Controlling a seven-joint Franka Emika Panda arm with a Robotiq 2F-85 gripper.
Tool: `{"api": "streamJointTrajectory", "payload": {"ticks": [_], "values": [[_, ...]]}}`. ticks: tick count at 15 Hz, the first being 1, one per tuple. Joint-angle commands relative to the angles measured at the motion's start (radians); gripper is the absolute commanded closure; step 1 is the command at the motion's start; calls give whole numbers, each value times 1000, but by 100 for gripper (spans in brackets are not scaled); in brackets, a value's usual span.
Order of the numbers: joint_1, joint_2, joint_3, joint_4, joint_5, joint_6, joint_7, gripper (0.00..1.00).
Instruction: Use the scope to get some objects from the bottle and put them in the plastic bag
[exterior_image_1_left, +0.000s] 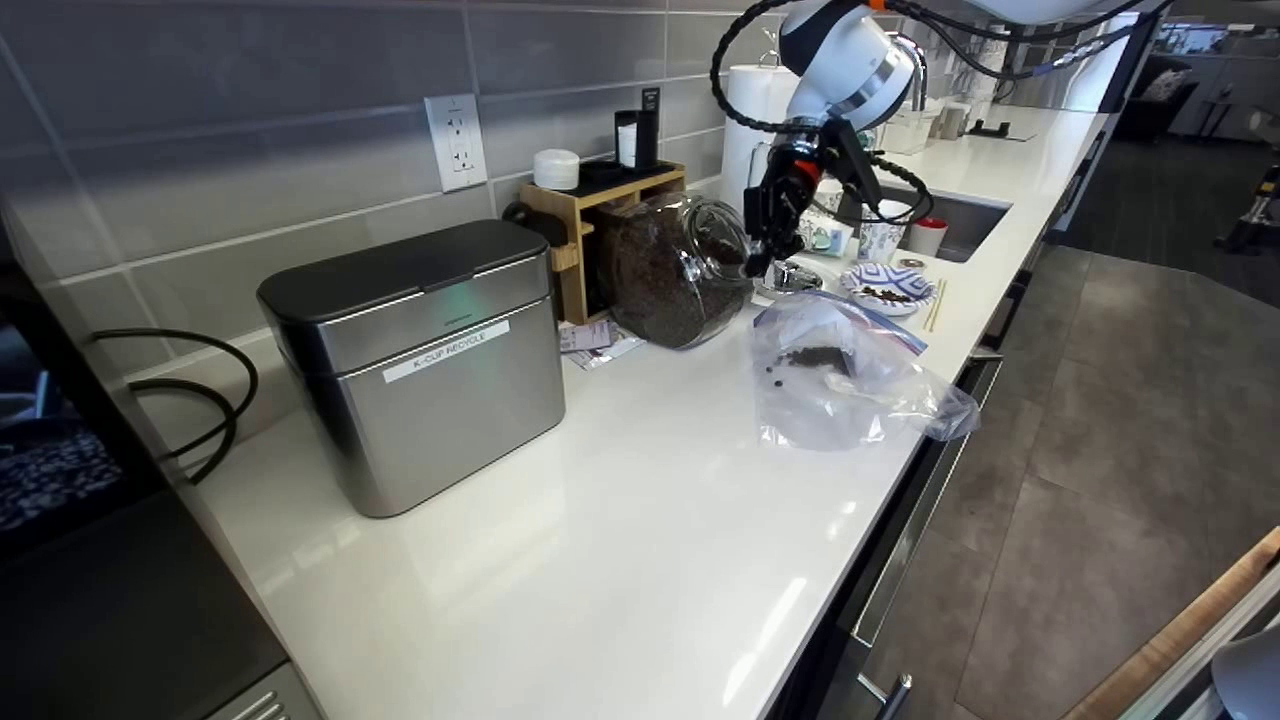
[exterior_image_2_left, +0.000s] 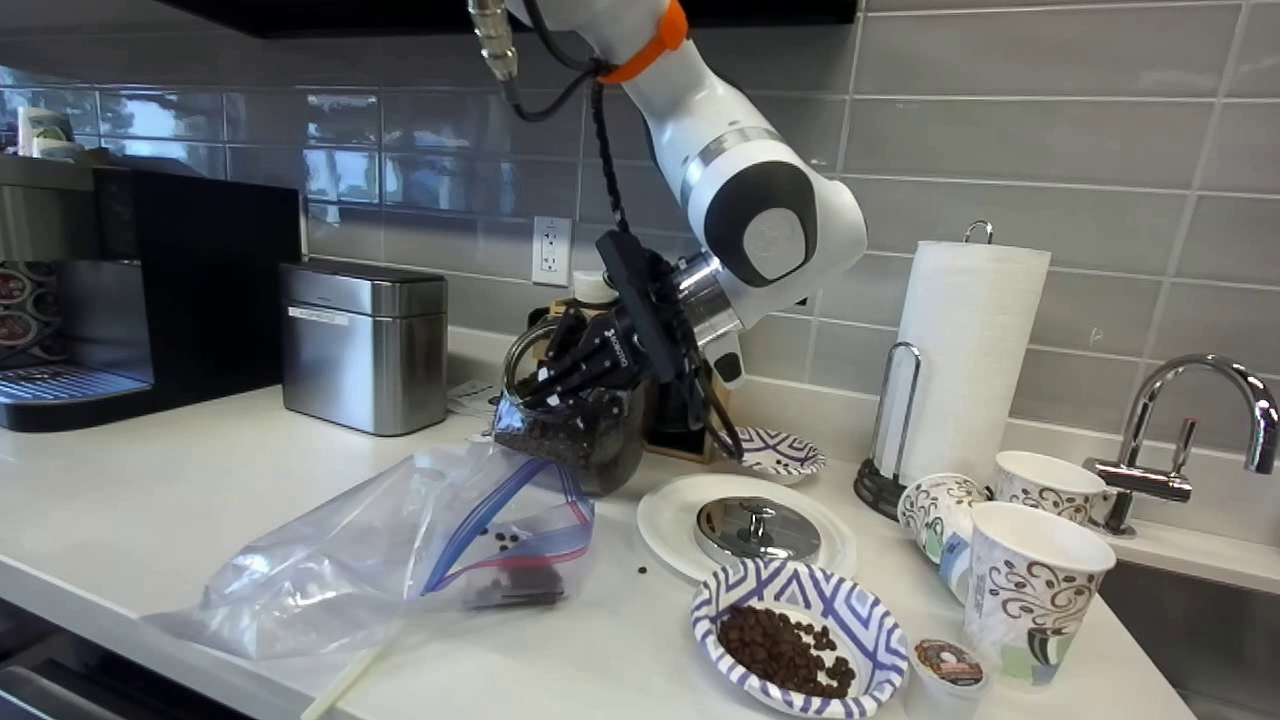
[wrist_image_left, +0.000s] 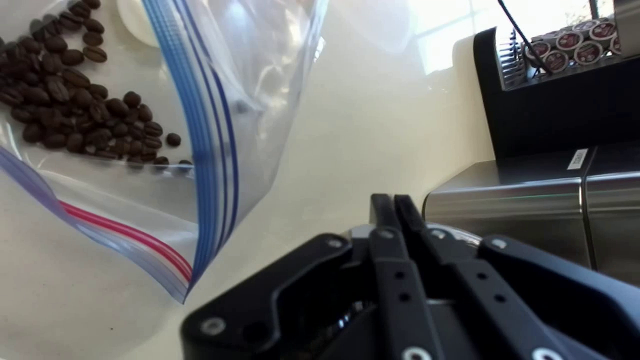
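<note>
Zip-top bag lies on the worktop, coffee beans inside, its long axis running from the front edge toward the white plate, mouth pointing that way. Beyond, the arm slants down, fingers together, just beside the glass jar, whose mouth faces away from the tiled wall.

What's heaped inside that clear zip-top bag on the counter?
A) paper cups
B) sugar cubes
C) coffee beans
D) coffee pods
C: in the wrist view, dark brown coffee beans lie heaped inside the clear zip-top bag.
</note>
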Motion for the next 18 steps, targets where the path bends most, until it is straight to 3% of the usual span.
{"api": "streamJointTrajectory", "payload": {"ticks": [1, 5, 18], "values": [[8, 20, -3, 37, -32, -20, 33, 100], [10, -2, -4, 26, -57, -16, 22, 99], [83, 4, 18, 148, -341, -46, -14, 99]]}}
